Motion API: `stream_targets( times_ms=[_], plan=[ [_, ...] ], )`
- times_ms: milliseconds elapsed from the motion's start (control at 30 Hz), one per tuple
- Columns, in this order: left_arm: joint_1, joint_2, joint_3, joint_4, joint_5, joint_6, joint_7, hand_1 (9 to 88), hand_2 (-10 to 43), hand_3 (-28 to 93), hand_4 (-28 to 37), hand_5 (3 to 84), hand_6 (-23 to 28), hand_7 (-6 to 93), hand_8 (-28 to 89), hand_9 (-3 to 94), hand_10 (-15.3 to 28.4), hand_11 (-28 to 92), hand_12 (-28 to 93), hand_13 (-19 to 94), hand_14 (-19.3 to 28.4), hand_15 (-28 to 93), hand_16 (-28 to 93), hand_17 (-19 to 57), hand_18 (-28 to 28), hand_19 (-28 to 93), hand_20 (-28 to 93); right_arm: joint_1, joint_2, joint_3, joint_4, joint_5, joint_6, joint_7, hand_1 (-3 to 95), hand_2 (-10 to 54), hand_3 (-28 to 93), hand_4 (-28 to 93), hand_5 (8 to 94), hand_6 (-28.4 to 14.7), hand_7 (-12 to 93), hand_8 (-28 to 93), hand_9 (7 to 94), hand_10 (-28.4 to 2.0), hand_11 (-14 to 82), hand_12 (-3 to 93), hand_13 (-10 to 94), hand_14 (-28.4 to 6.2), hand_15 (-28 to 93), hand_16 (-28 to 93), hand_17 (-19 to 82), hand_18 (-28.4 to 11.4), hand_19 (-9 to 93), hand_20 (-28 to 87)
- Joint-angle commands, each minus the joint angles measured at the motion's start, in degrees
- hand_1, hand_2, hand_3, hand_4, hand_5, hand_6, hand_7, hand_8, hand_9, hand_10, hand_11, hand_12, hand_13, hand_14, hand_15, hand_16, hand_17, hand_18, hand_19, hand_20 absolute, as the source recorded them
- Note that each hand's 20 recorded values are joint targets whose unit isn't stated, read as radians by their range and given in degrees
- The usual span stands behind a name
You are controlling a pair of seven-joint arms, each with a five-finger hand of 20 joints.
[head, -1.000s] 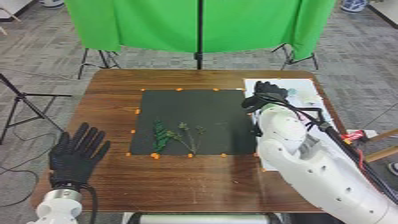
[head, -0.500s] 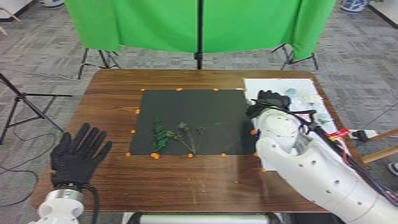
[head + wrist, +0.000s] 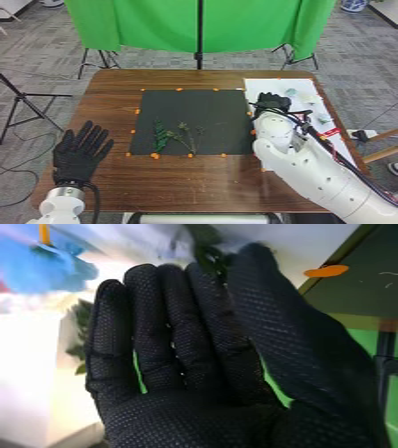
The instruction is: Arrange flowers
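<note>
On the black mat (image 3: 200, 107) lie a green leafy sprig (image 3: 160, 136) and a thin branching sprig (image 3: 187, 136). My right hand (image 3: 272, 101) is over the left part of the white sheet (image 3: 275, 84), beside the mat's right edge. A pale blue flower (image 3: 290, 92) and a whitish one (image 3: 307, 98) rest on that sheet. In the right wrist view, the right hand (image 3: 191, 394) has straight fingers with the thumb close to them; dark green leaves (image 3: 206, 251) show at the fingertips, and a blue flower (image 3: 49, 269) is farther off. My left hand (image 3: 78, 157) stays open, left of the mat.
Orange markers (image 3: 179, 89) line the mat on the brown table (image 3: 191, 185). Another small flower (image 3: 323, 117) lies on the sheet beyond my right forearm. A red-labelled item (image 3: 331, 132) is beside that arm. Behind the table hangs a green cloth (image 3: 151, 30).
My right hand has moved down close to the white sheet, uncovering more of the flowers there. The left hand has barely shifted, and the sprigs on the mat lie as before.
</note>
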Motion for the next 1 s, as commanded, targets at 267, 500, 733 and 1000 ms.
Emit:
stream_targets(
  times_ms=[267, 500, 733, 1000],
  plan=[
    [0.39, -0.29, 0.59, 0.64, -1.79, -0.21, -0.51, 27.4, 14.5, 73, -28.3, 41.5, 6.5, 16.4, -11, 35.4, 14.1, 22, 10, 27, 13.4, 35, -6, -4.4, 12.2, 29, 13, -1.0, 0.8, -4.1, 1.57, -5.46, 9.11, -0.89, 65.3, -9.5, 67, -28, 74.2, -1.3, 36, 22, 81.0, -12.3, 19.9, 49.5, 52, -13.3, 55, 37, 17, -27.9, 68, 34],
    [1.66, -0.53, 0.33, 0.0, -0.16, 1.11, -0.68, 27.4, 14.5, 73, -28.3, 41.7, 6.6, 16.6, -11, 35.3, 14.0, 22, 10, 27, 13.4, 35, -6, -4.4, 12.2, 29, 13, 1.72, 2.91, -6.59, -0.25, -10.83, 15.51, -0.29, 61.8, -9.5, 71, -25, 75.0, -2.4, 36, 24, 80.8, -13.2, 22.0, 50.5, 51, -15.3, 57, 38, 11, -28.3, 63, 33],
    [2.47, -0.76, -0.12, -0.32, -0.45, 1.08, -0.7, 27.4, 14.5, 73, -28.3, 41.7, 6.6, 16.5, -11, 35.4, 14.1, 22, 10, 27, 13.4, 35, -6, -4.4, 12.2, 29, 13, 2.21, 2.74, -4.94, -6.91, -5.83, 14.37, -0.82, 61.4, -9.5, 72, -24, 75.2, -2.9, 36, 25, 80.6, -14.1, 22.6, 50.1, 51, -16.6, 59, 37, 11, -28.4, 63, 34],
    [3.24, 0.77, -0.93, -1.03, -1.51, 2.37, 0.23, 27.3, 14.5, 73, -28.3, 41.6, 6.5, 16.5, -11, 35.4, 14.1, 22, 10, 27, 13.4, 35, -6, -4.5, 12.2, 29, 13, -6.16, -3.68, 3.66, -15.66, 5.86, 15.14, 5.42, 61.6, -9.5, 72, -23, 72.7, -3.6, 37, 26, 79.7, -14.1, 22.9, 50.4, 50, -16.4, 59, 36, 13, -28.4, 64, 36]
  ],
)
